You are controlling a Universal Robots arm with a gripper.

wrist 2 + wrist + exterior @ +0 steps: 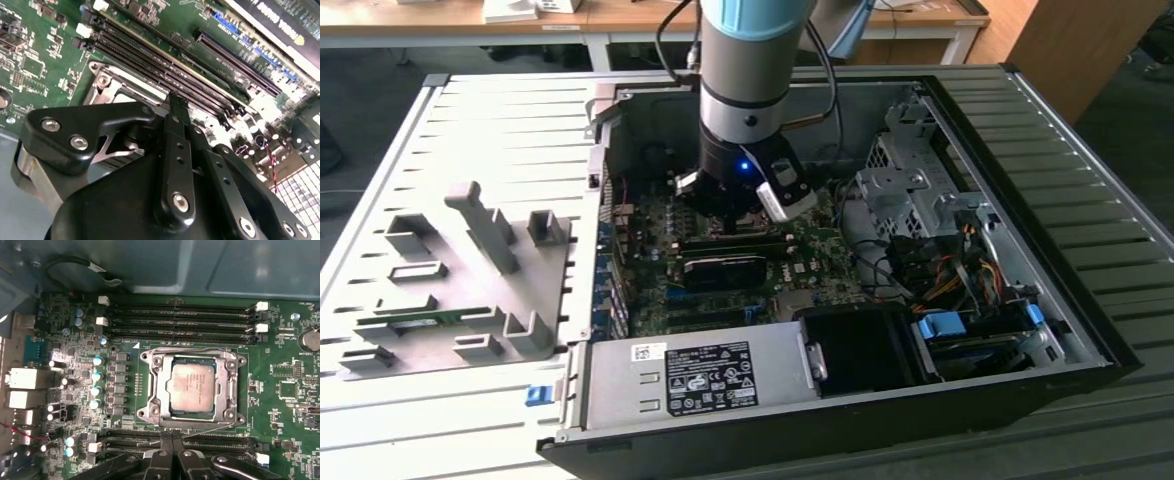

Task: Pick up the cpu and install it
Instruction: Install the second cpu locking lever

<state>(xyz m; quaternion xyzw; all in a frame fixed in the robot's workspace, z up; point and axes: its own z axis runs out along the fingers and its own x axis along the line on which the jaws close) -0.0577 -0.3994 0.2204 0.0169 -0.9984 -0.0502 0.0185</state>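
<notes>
The cpu [194, 386], a flat square chip with a dull silver top, lies flat inside the metal-framed socket [151, 392] on the green motherboard. My gripper [173, 454] hangs just beside the socket, over the black memory slots [210, 440]. Its two black fingers are pressed together with nothing between them, and they stand apart from the cpu. In the exterior view the gripper [727, 222] is lowered deep into the open computer case [1067, 330], close above the board. In the second wrist view both fingers point down at the memory slots beside the socket.
More memory slots [180, 322] run along the socket's other side, and a row of capacitors [96, 375] flanks it. A power supply [700, 375], a drive cage [921, 190] and loose cables [947, 270] crowd the case. A grey fixture tray [454, 280] beside it holds a green memory stick [403, 320].
</notes>
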